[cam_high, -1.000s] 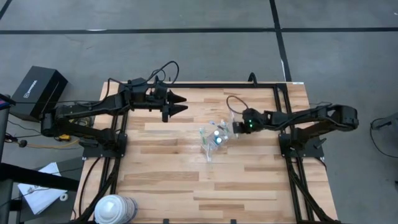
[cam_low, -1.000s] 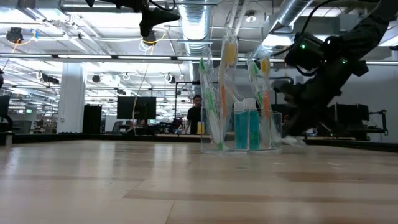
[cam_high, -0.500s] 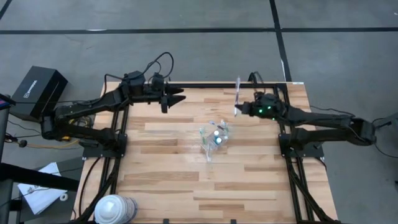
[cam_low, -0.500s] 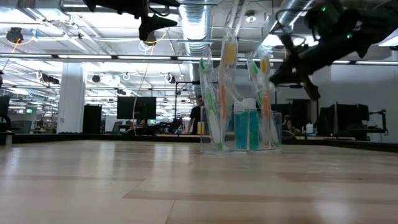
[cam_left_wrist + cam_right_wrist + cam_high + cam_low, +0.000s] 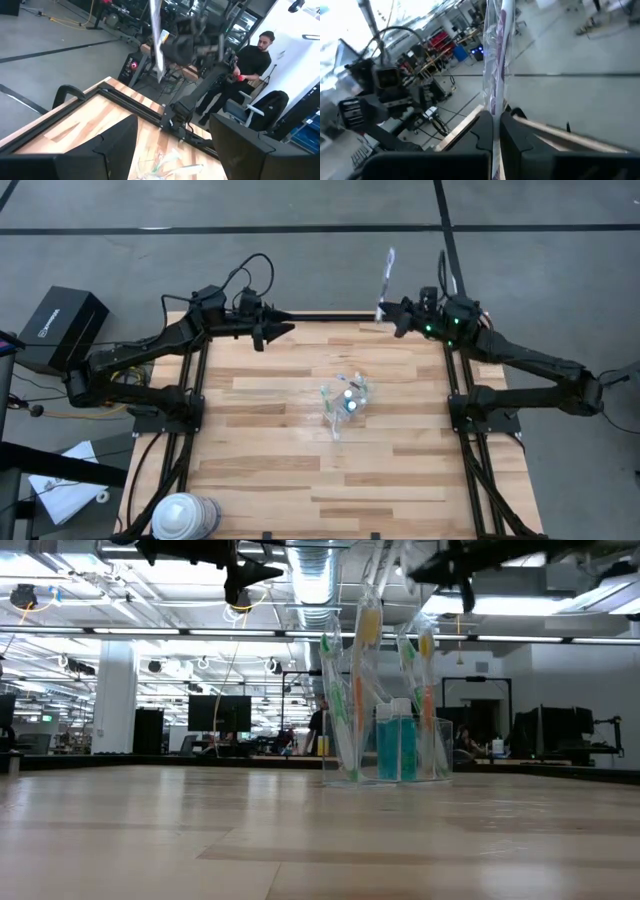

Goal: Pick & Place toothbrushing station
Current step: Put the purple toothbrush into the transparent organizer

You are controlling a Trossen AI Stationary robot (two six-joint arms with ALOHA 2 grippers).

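A small see-through cup (image 5: 343, 400) stands on its base in the middle of the table. It holds several pastel toothbrushes and two small blue bottles (image 5: 397, 745). My right gripper (image 5: 397, 317) is high over the table's far edge, right of centre. It is shut on a toothbrush in a clear wrapper (image 5: 385, 278), which also shows in the right wrist view (image 5: 496, 60). My left gripper (image 5: 280, 330) hovers open and empty over the far edge, left of the cup. My right gripper pinches the wrapped toothbrush near one end (image 5: 493, 111) between its two fingers. The rest of the toothbrush sticks out beyond the fingertips, past the table's far edge. It is lifted clear of the table and the cup.
A big white-and-blue roll (image 5: 185, 515) stands at the table's near left corner. A black box (image 5: 60, 325) and papers lie on the floor to the left. A person (image 5: 252, 60) stands behind the right arm's side.
My right gripper has risen from beside the cup and gone toward the table's far edge, carrying the wrapped toothbrush. It has turned, so the toothbrush now points out past the far edge. My left gripper has drawn back a little toward the far edge.
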